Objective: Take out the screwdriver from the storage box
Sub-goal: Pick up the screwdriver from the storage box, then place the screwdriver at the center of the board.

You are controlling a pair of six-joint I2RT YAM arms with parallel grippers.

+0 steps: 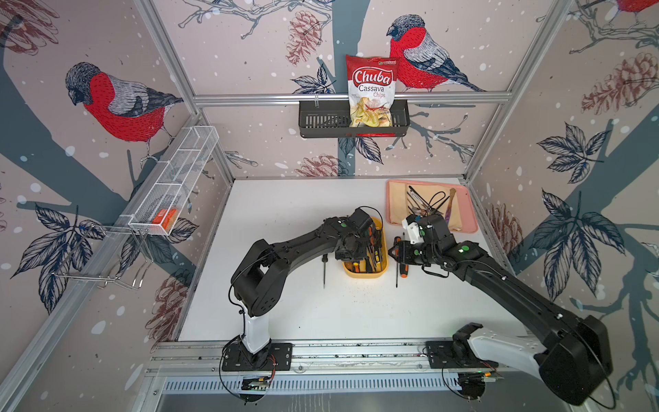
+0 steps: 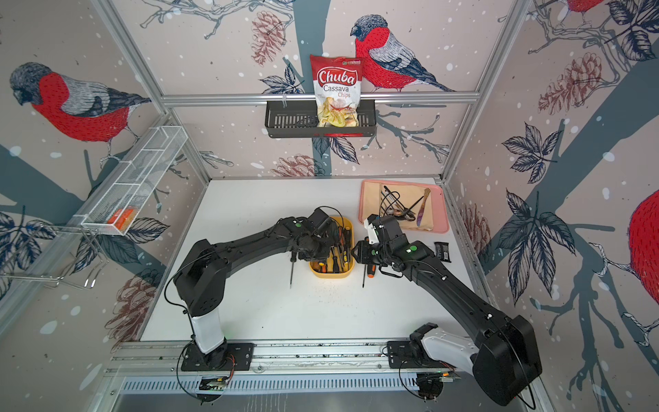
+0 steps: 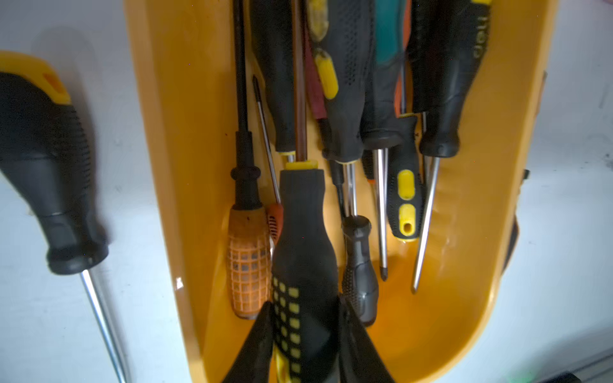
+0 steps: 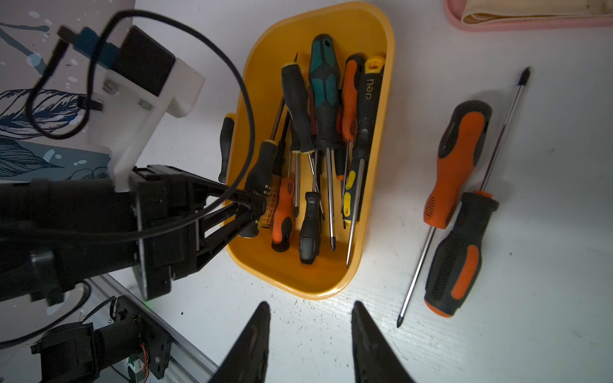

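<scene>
The yellow storage box (image 1: 365,275) (image 4: 318,285) sits mid-table in both top views and holds several screwdrivers. My left gripper (image 3: 303,301) reaches into its near end and is shut on the handle of a black screwdriver (image 3: 303,232) with yellow squares; the same grip shows in the right wrist view, with the screwdriver (image 4: 262,165) tilted against the box's side. My right gripper (image 4: 310,303) hangs open over bare table just outside the box's rounded end, with nothing between its fingers. In the top views the left wrist hides the grip.
A black screwdriver (image 1: 325,267) (image 3: 49,165) lies on the table left of the box. Two orange-black ones (image 4: 461,159) (image 4: 457,252) lie to its right. A pink tray (image 1: 467,221) of utensils is back right. A chips bag (image 1: 371,89) stands in a black wall basket.
</scene>
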